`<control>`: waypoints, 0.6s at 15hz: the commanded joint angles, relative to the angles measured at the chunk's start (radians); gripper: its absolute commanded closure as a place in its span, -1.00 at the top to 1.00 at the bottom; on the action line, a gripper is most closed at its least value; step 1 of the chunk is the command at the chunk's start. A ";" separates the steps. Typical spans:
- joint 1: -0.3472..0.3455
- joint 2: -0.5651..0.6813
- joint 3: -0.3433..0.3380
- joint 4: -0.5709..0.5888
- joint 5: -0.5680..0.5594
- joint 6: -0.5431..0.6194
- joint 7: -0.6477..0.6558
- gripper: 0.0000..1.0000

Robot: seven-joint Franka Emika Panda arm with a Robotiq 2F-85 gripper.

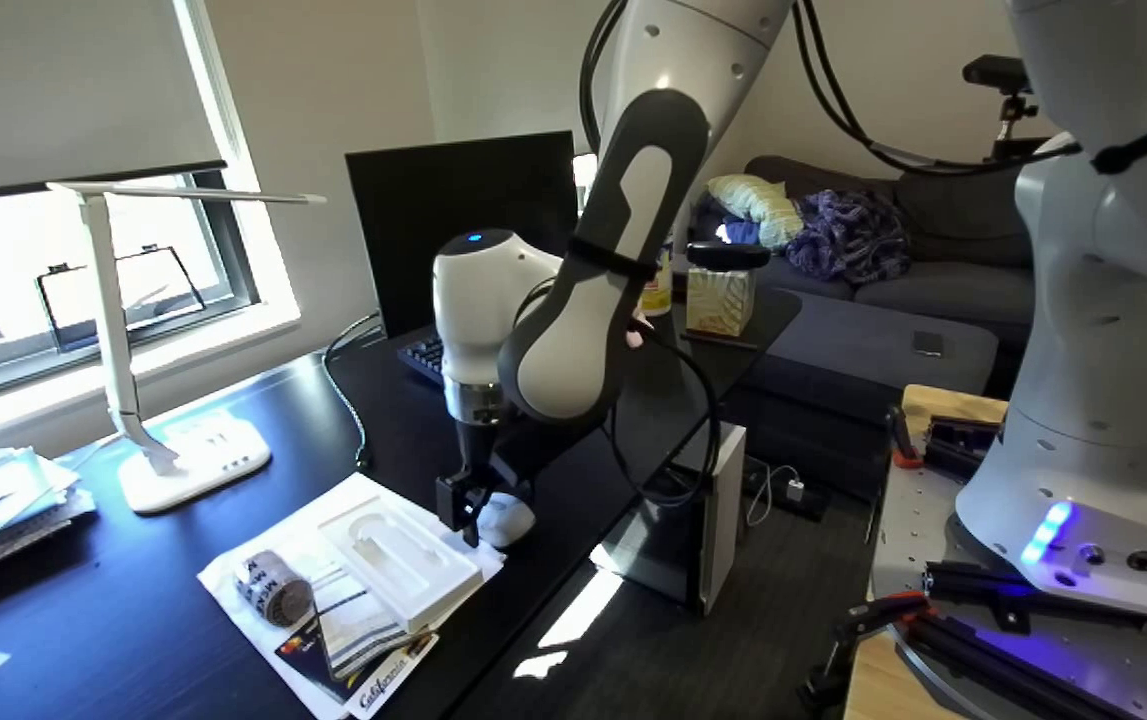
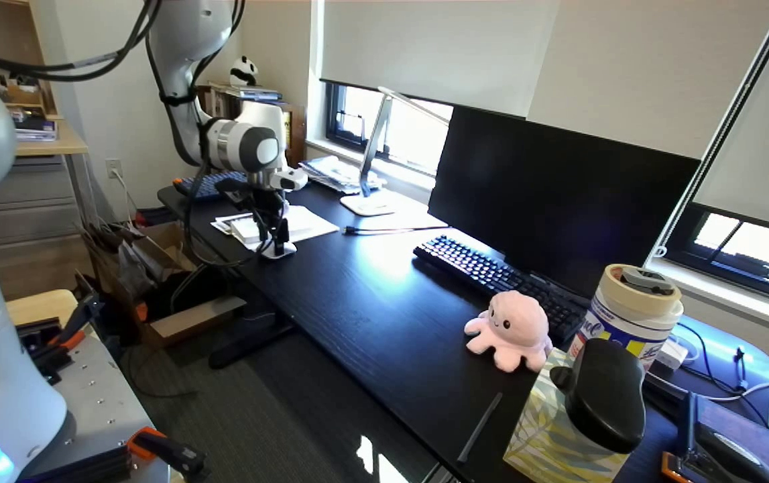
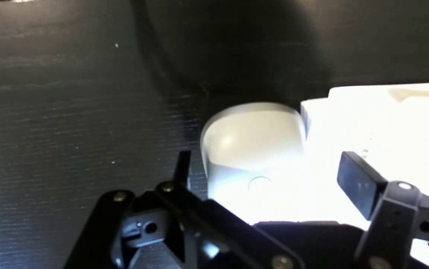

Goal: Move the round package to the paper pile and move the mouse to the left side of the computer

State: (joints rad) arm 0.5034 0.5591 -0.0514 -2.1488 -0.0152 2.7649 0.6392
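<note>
1. Package (image 1: 273, 588), round and printed, lies lower left in an exterior view, on the paper pile (image 1: 341, 603); that half of the task appears complete.
2. Computer (image 1: 443, 200), screen dark, stands at upper centre there.
3. Gripper (image 3: 270, 179) is spread wide and holds nothing. In the wrist view, its left-hand finger sits near the mouse (image 1: 506, 521), its right-hand finger farther off.
4. Mouse occupies the centre of the wrist view, just beside the paper pile; glare hides whether they touch. Judged light, rigid, smooth, liable to slip. Recommended hold: both flanks, low, fingers centred first.
</note>
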 commanded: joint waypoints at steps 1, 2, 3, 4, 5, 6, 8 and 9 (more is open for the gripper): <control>0.028 -0.038 -0.021 -0.024 -0.046 -0.017 0.026 1.00; 0.038 -0.059 -0.030 -0.039 -0.063 -0.024 0.027 1.00; 0.037 -0.099 -0.031 -0.063 -0.090 -0.056 -0.004 1.00; 0.028 -0.151 -0.025 -0.103 -0.121 -0.072 -0.040 1.00; 0.032 -0.199 -0.032 -0.142 -0.162 -0.073 -0.048 1.00; 0.034 -0.268 -0.044 -0.195 -0.206 -0.079 -0.036 1.00; 0.025 -0.367 -0.055 -0.256 -0.288 -0.108 0.014 1.00; 0.005 -0.425 -0.052 -0.288 -0.333 -0.132 0.014 1.00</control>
State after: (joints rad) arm 0.5282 0.3308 -0.0931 -2.2992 -0.2429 2.6935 0.6316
